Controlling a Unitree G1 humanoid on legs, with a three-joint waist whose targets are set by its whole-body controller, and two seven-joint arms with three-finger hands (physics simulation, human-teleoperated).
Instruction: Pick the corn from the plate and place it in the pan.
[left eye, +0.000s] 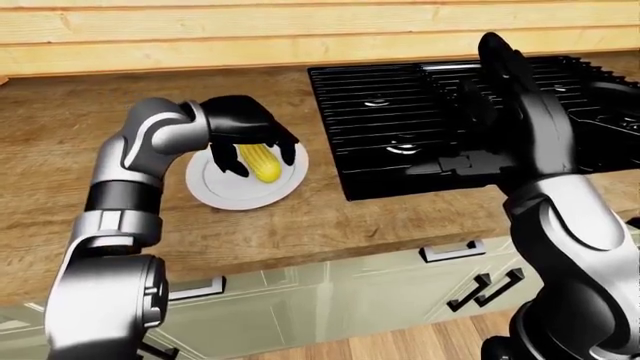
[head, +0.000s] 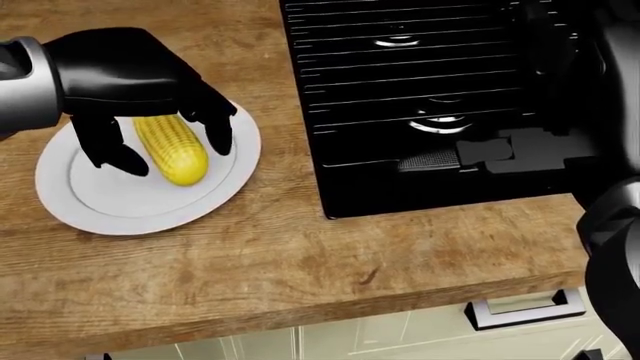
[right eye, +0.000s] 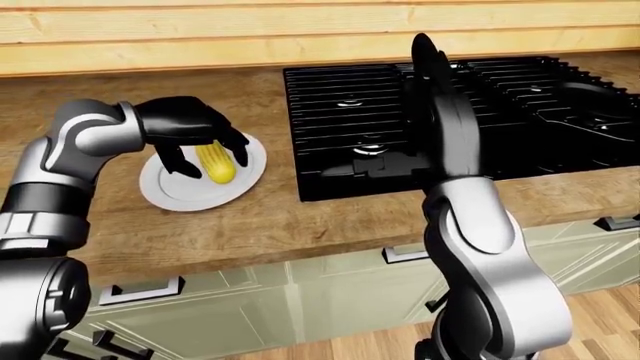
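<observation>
Cabinet drawers (head: 520, 311) nearest, below wooden counter (head: 300, 255). White plate (head: 100, 206) at left on counter; corn (head: 172, 150) lying on it. Left hand (head: 130, 82) over corn, fingers (head: 112, 154) spread either side, not closed. Black stove (head: 420, 97) right of plate. Right hand (right eye: 425, 56) raised over stove, fingers straight. Pan on stove, far right.

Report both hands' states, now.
Left hand: open, fingers straddling the corn, not closed on it.
Right hand: raised, holds nothing; open or shut cannot be told.
</observation>
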